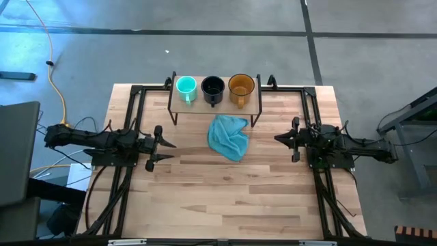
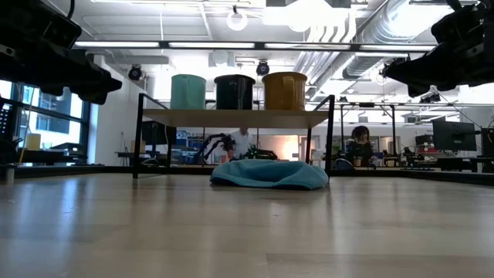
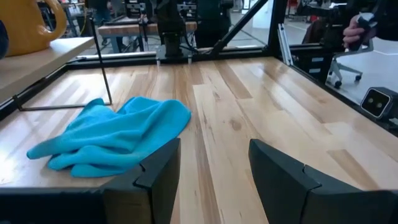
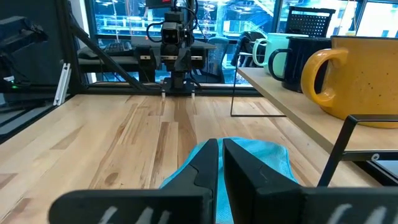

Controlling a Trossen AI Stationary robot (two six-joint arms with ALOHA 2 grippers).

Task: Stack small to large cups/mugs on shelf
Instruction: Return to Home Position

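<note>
On table [image 1: 225, 198], blue cloth [image 1: 229, 137] by shelf [image 1: 199, 109] bearing three mugs [image 1: 213, 87]

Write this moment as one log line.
shelf: teal mug, navy mug, amber mug in row | cloth: on table | left gripper: open, empty | right gripper: shut, empty

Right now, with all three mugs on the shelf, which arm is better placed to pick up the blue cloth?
Right, narrowly. The cloth lies straight ahead of the right end effector, though that is shut; the open left end effector looks slightly farther.
</note>
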